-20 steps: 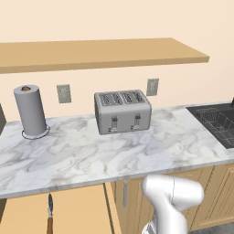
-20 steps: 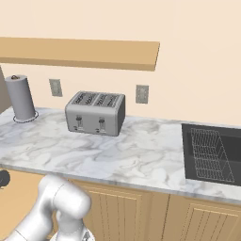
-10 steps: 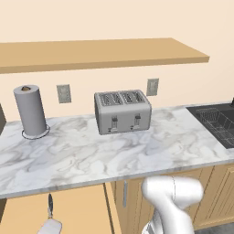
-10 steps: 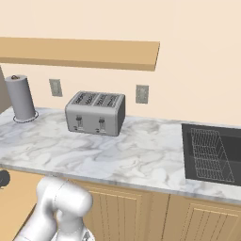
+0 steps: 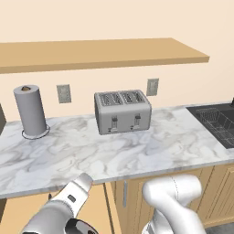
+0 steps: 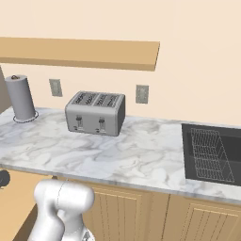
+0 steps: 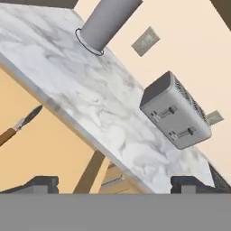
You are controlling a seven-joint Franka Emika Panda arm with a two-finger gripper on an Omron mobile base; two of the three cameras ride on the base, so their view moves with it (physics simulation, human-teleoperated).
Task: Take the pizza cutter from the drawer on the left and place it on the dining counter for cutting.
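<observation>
The pizza cutter lies on the tan floor of the open drawer at the left edge of the hand view, brown handle towards the edge and silver wheel seen edge-on. My gripper is open, nothing between its dark fingertips, and it points up past the cutter at the marble counter's edge, well apart from the cutter. In the left base view my arm reaches low at the left over the drawer and hides the cutter. The dining counter is out of view.
The marble wall counter overhangs the drawer. It carries a grey toaster and a paper towel roll. A dark sink with a wire rack lies to the right. A wooden shelf runs above. Cabinet doors are below.
My arm has come up into the lower left of the left base view and now covers the pizza cutter that showed in the drawer before. The jaws stay open.
</observation>
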